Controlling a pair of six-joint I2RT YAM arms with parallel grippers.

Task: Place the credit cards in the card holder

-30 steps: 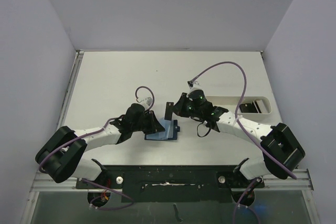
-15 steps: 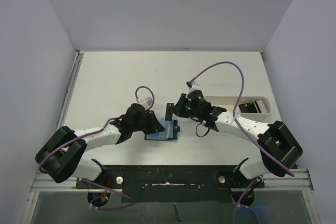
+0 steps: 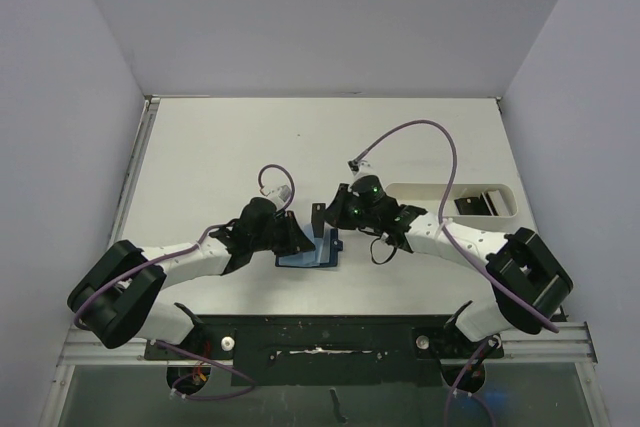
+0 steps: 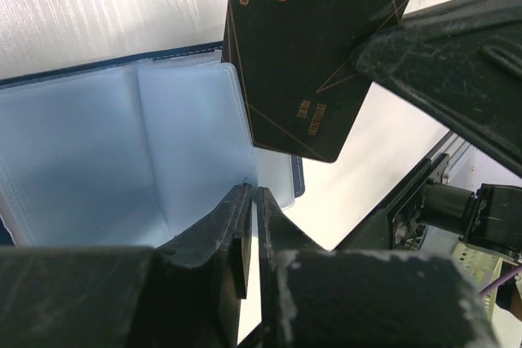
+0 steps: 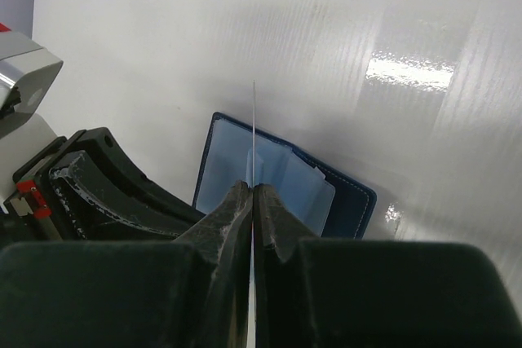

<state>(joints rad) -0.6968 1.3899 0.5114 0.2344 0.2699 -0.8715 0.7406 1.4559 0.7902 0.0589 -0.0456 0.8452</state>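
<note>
While the right gripper pinches a thin black plastic VIP card edge-on just above the open navy blue folding card holder, the left gripper sits clamped on its clear pocket corner. Slightly tilted, the card could miss the slot and skid across.

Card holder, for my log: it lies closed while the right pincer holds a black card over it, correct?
Not closed: the card holder lies open, pale pockets showing in the left wrist view, while the right pincer holds a black card over it.
</note>
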